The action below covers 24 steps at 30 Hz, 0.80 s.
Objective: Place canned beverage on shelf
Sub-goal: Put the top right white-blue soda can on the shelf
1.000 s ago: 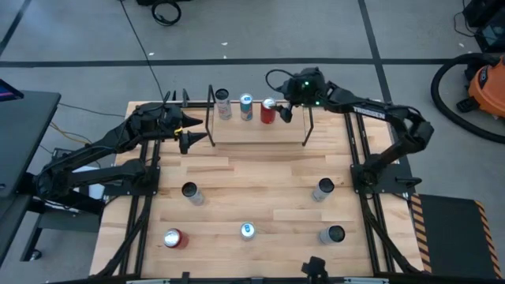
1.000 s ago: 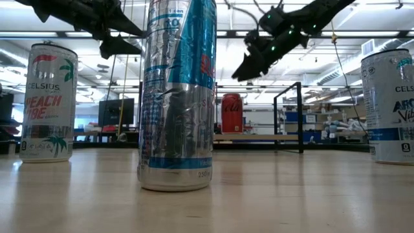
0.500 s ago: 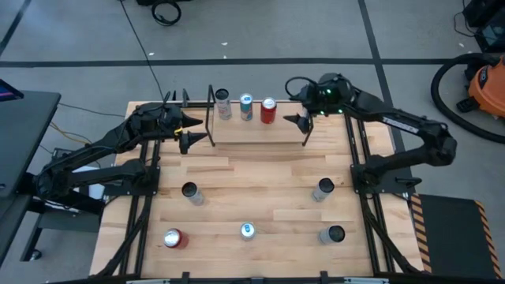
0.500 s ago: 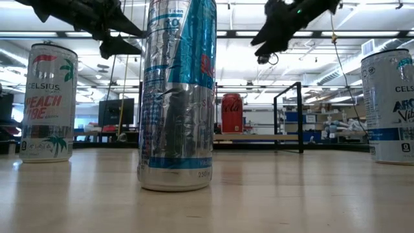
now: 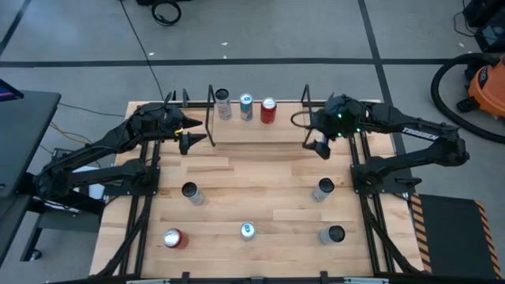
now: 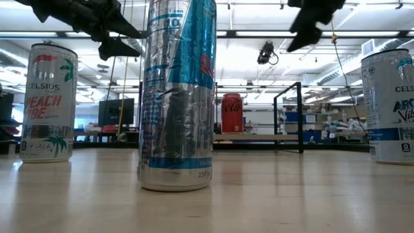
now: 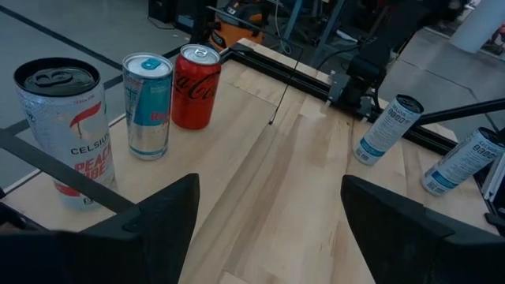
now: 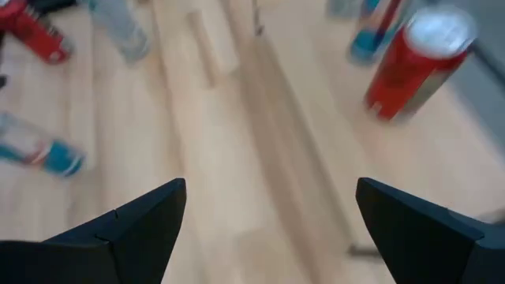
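The shelf [image 5: 260,134] stands at the table's far middle, a wooden board between black rod frames. On its board stand three cans: a white one [image 5: 223,103], a blue and silver one [image 5: 246,106] and a red one [image 5: 269,110]. My right gripper [image 5: 319,147] hangs open in the air just past the shelf's right end frame, holding nothing; the red can [image 8: 414,67] shows blurred ahead of it. My left gripper [image 5: 192,142] waits open at the shelf's left end and looks along the three cans [image 7: 147,102].
Several more cans stand upright on the tabletop: a dark-topped one [image 5: 190,192] on the left, a red one [image 5: 174,238] at the near left, a blue one [image 5: 248,230] at the near middle, and two [image 5: 323,189] [image 5: 333,234] on the right. Bare wood lies between them.
My right gripper has drawn back from the red can on the shelf, going toward the table's right edge and a little nearer, rising and tipping further downward. It has stayed open. The red can stands where it was on the board.
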Tool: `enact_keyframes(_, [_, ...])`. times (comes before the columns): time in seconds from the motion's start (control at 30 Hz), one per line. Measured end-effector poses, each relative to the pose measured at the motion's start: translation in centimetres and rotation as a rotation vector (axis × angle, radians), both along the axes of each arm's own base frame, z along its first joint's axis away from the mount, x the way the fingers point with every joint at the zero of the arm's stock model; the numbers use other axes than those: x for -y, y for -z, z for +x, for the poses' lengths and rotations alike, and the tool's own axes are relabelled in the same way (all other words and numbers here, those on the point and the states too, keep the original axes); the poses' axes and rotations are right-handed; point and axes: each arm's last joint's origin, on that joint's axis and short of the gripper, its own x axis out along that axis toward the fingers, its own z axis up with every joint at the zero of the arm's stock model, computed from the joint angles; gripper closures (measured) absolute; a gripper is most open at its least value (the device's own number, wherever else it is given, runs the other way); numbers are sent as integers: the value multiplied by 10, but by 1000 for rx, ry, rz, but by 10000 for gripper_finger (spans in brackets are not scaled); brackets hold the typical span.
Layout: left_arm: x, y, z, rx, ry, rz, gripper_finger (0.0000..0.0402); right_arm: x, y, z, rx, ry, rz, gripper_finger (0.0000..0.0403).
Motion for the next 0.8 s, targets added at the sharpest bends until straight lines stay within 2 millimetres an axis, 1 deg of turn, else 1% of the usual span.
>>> enact_keyframes(0.3, [0,0,0,3,-2,-8,90,-35,8,-11,-151,12,101,22])
enact_keyframes(0.6, [0,0,0,11,-11,-32,90,-69,10,-16,-192,-39,90,22])
enact_keyframes(0.8, [0,0,0,11,-11,-32,90,-83,16,-25,-281,8,82,22])
